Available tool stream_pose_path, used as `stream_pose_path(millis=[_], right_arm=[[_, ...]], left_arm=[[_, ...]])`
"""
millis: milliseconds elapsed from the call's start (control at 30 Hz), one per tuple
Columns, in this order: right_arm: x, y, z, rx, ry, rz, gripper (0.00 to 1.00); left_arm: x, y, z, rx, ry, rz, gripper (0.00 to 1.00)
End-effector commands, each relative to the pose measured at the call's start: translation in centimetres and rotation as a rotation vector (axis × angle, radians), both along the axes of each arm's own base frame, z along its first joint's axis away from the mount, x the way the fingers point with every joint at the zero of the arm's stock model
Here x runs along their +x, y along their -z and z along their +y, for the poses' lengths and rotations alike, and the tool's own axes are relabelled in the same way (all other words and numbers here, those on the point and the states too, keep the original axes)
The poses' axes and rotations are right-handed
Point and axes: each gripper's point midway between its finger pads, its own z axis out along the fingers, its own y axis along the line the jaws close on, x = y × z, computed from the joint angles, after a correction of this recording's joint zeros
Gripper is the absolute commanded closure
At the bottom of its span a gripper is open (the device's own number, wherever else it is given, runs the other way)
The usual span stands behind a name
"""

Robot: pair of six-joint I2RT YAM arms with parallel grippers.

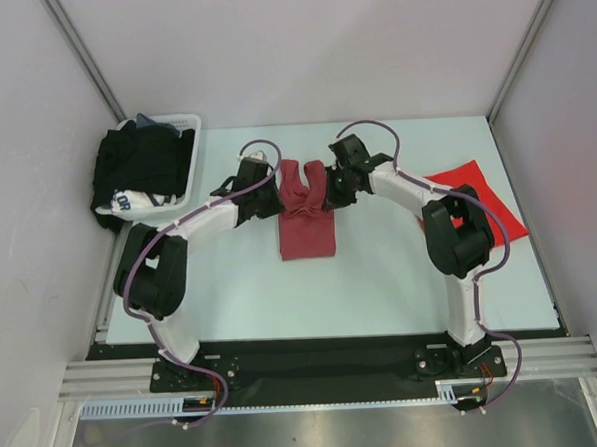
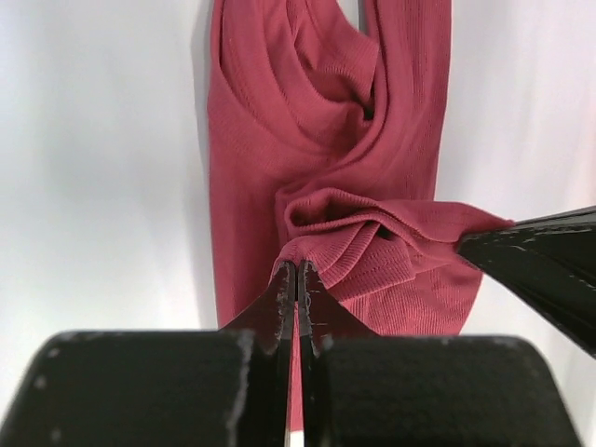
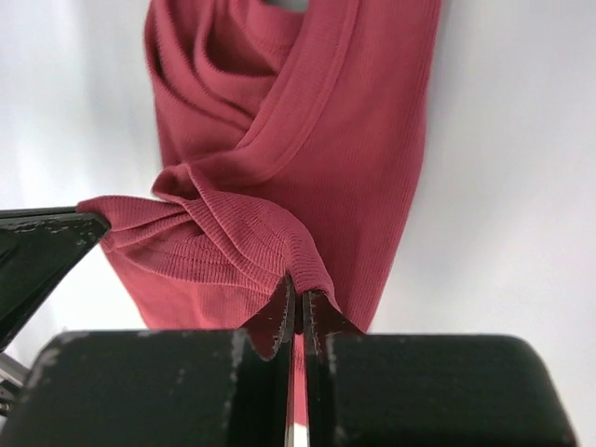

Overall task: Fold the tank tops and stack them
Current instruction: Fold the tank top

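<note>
Two bits of the dark red tank top's [image 1: 307,233] middle are pinched tight, one in the left pincer [image 2: 298,272], one in the right pincer [image 3: 298,281], about to be let go.

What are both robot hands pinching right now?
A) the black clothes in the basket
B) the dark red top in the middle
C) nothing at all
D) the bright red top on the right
B: the left gripper and the right gripper are each shut on a bunched fold of the dark red top, while the bright red top lies apart, untouched.
</note>
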Motion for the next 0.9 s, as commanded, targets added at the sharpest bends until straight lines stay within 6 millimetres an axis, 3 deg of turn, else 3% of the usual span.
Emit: stream_pose_path(millis=[0, 33, 133, 167, 233, 267, 300, 333, 367, 400, 433, 467, 533, 600, 667, 767, 867], right_arm=[[2.2, 0.1, 0.1, 0.023, 0.007, -0.022, 0.97], [2.5, 0.9, 0.1, 0.023, 0.011, -0.013, 0.95], [3.7, 1.8, -0.2, 0.025, 0.045, -0.017, 0.62], [3.9, 1.7, -0.4, 0.028, 0.066, -0.019, 0.47], [3.6, 1.6, -0.9, 0.029, 0.082, -0.041, 0.39], [3.3, 0.1, -1.0, 0.049, 0.082, -0.073, 0.30], [3.0, -0.6, -1.2, 0.057, 0.087, -0.092, 0.29], [2.1, 0.0, -1.7, 0.051, 0.088, -0.088, 0.23], [1.7, -1.5, -1.9, 0.064, 0.087, -0.114, 0.22], [1.3, -1.7, -2.1, 0.069, 0.080, -0.121, 0.21], [-0.3, -0.4, -2.5, 0.066, 0.064, -0.085, 0.22], [-0.9, -2.0, -2.4, 0.096, 0.051, -0.118, 0.23], [-2.4, -2.4, -1.9, 0.148, 0.013, -0.136, 0.28], [-4.5, -2.2, -2.1, 0.169, -0.021, -0.135, 0.34], [-6.2, -1.7, -1.4, 0.188, -0.071, -0.132, 0.41], [-7.6, -1.9, -0.5, 0.202, -0.125, -0.145, 0.38], [-8.0, -0.5, -0.5, 0.173, -0.126, -0.108, 0.36]], left_arm=[[2.6, -0.8, -0.2, -0.005, 0.007, -0.045, 1.00], [2.8, 0.2, -0.1, 0.006, 0.006, -0.027, 1.00], [4.3, 1.1, 0.3, 0.010, -0.007, -0.027, 0.96], [4.5, 1.1, 0.6, -0.001, 0.001, -0.028, 0.79], [4.6, 0.0, 1.0, -0.008, -0.002, -0.073, 0.55], [4.4, -0.5, 1.4, 0.004, -0.012, -0.095, 0.32], [3.7, -1.5, 1.8, -0.006, -0.013, -0.131, 0.25], [3.3, -1.9, 2.0, 0.000, -0.010, -0.143, 0.22], [2.8, -2.0, 2.4, 0.011, -0.009, -0.143, 0.20], [1.7, -2.4, 2.8, 0.010, -0.003, -0.146, 0.20], [1.0, -2.5, 2.8, 0.002, 0.006, -0.147, 0.20], [0.3, -2.7, 2.7, -0.012, 0.019, -0.153, 0.21], [-1.9, -3.2, 2.7, -0.049, 0.037, -0.173, 0.21], [-4.2, -3.2, 2.4, -0.078, 0.074, -0.182, 0.24], [-5.1, -3.8, 1.5, -0.115, 0.104, -0.211, 0.26], [-7.3, -3.1, 0.1, -0.171, 0.169, -0.182, 0.26], [-7.8, -1.5, -0.2, -0.168, 0.181, -0.141, 0.27]])
